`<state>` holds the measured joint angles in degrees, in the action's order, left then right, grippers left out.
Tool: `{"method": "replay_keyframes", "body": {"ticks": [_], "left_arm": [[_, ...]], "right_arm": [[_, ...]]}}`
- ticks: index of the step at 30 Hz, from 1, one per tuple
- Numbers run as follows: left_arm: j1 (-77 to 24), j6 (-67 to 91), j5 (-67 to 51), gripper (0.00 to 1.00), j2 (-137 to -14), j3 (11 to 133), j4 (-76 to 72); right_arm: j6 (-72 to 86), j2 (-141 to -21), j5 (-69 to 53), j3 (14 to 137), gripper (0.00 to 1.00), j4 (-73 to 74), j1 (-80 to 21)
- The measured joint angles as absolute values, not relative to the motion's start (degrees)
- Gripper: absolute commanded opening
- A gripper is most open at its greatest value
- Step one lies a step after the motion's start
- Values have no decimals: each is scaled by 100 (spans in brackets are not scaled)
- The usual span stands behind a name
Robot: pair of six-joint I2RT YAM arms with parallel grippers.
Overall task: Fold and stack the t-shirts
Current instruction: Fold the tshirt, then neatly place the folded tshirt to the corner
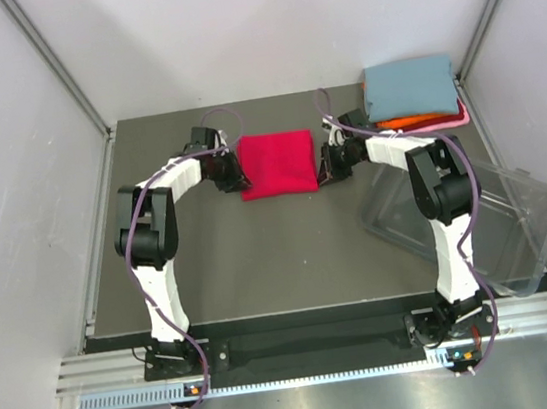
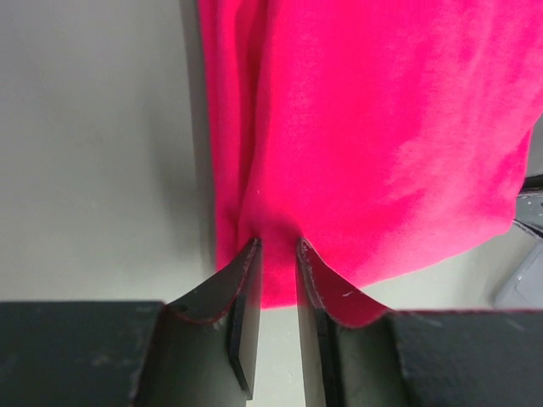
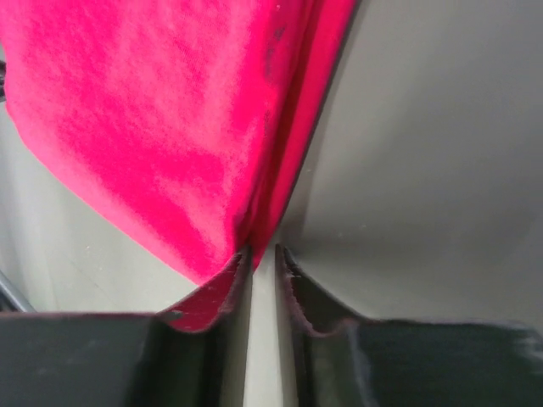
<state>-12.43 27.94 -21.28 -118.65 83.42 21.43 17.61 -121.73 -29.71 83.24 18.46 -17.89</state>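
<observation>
Nothing fills the slit of the left gripper [image 2: 276, 246]: its fingers are almost together, over the left edge of the crimson t-shirt [image 2: 382, 127]. On the other side the right gripper [image 3: 263, 250] has its fingers just as close. The shirt's right edge ends beside the gap, so I'd call that empty too, though the wrist cam is too tight on it to be 100% sure.

From the top cam, the crimson t-shirt is a folded, roughly square pad between the 2 grippers, mid-table and toward the far side, w/ both arms reaching in from either side.

Far right corner: a stack w/ the blue-grey t-shirt [image 1: 409, 86] on top, the orange t-shirt [image 1: 409, 122] under it and a strip of the pink t-shirt [image 1: 449, 122] showing at the near edge. The stack is apart from the crimson one.

A clear plastic tub [image 1: 498, 225] sits at the right of the dark table [image 1: 260, 257], nearer me than the stack, behind the right arm.
</observation>
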Motion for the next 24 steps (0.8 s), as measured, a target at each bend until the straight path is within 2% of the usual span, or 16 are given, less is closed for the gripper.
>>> {"method": "replay_keyframes", "body": {"ticks": [3, 8, 12, 15, 20, 23, 24], "left_arm": [[-1243, 2792, -2110, 29, -11867, 8761, 2589], [-1243, 2829, -2268, 29, -11867, 9577, 2762], [-1264, 2919, -2563, 28, -11880, 9723, 2672], [-1310, 3035, -2781, 24, -12020, 9686, 2499], [-1481, 3168, -2869, 24, -12444, 9511, 2209], [-1634, 3203, -2757, 22, -12682, 9386, 2099], [-1667, 3247, -2735, 22, -12711, 9323, 2025]], "right_arm": [[1828, -12097, -2718, 8383, 31, 1957, -1789], [1938, -12090, -2246, 8873, 41, 2281, -1750], [1979, -12114, -2200, 9369, 48, 2346, -1745], [2014, -12274, -2241, 9918, 48, 2327, -1741], [2025, -12781, -2285, 10534, 49, 2108, -1734], [2071, -13207, -2331, 10707, 44, 2047, -1723], [2080, -13360, -2333, 10750, 37, 2036, -1717]]}}
